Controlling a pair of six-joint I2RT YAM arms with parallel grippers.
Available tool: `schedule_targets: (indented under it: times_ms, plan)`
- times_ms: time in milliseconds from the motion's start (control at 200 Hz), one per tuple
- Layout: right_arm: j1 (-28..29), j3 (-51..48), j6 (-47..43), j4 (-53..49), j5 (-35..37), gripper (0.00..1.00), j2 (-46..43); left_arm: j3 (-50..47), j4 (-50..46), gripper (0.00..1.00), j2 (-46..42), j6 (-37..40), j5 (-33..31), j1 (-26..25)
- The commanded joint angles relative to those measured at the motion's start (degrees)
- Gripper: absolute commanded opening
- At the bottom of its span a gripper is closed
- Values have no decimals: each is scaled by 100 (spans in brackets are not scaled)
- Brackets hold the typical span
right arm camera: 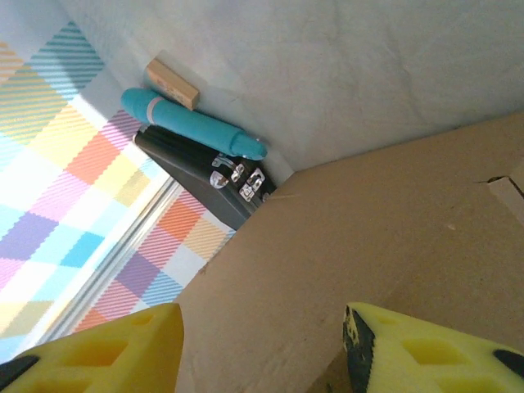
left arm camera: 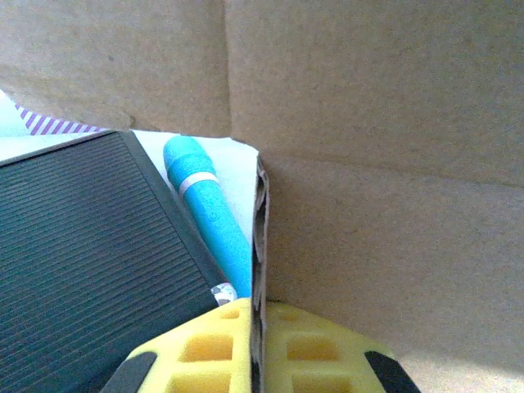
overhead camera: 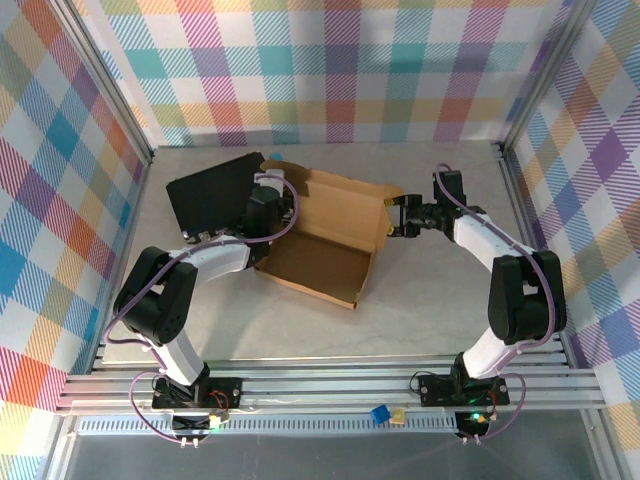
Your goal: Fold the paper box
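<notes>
Box: paper box [overhead camera: 322,262] sits mid-table [overhead camera: 450,330], half formed. Near part is a shallow tray w/ raised walls; lid panel [overhead camera: 335,200] stands tilted up behind it.
L claw: left gripper [overhead camera: 268,203] is at box's left wall, jaws nearly together. Wrist cam shows the corrugated wall edge pinched btwn the yellow fingers [left arm camera: 205,348], so it has hold of the box.
R claw: right gripper [overhead camera: 399,215] is at box's right end, by the right flap [overhead camera: 383,232]. Jaws are part open, gripping nothing. Wrist cam shows bare cardboard beyond the gap, one finger [right arm camera: 106,348] on each side.
Key relation: box lies btwn the two claws. Its long axis runs approx L claw to R claw, a bit skewed. From R claw, box is straight ahead of the fingertips.
Nearer arm: L is on the box. R is touching or just off the flap, can't tell which.
Step (judged): L anchors the left wall while R goes for the right flap. Lid not closed, so fold is partway at most.
Next move needs: R to push or grip the flap inward along the long axis, L holding firm.
Risk: box may slide or twist toward L if the pinch slips.
Clutter: black case [overhead camera: 208,195] just left of box. Blue tube [left arm camera: 209,217] lies btwn case and box wall, w/ a small wood block [right arm camera: 172,83] beside the tube.
</notes>
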Motion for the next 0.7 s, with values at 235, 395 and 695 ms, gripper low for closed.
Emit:
schedule_targets:
  times_ms: [235,395,695]
  plan:
    - [-53,-211,1276,-1047,-433,57,-429,-230,504,0,-152,-274,-33,-75]
    - [-127,-307,1240,-1384,-484,58,-679,-421,833,0,-145,-474,-106,-67]
    - [-131,-392,1319,-1522,-556,58,-843,-850,1406,0,-223,-719,-24,-73]
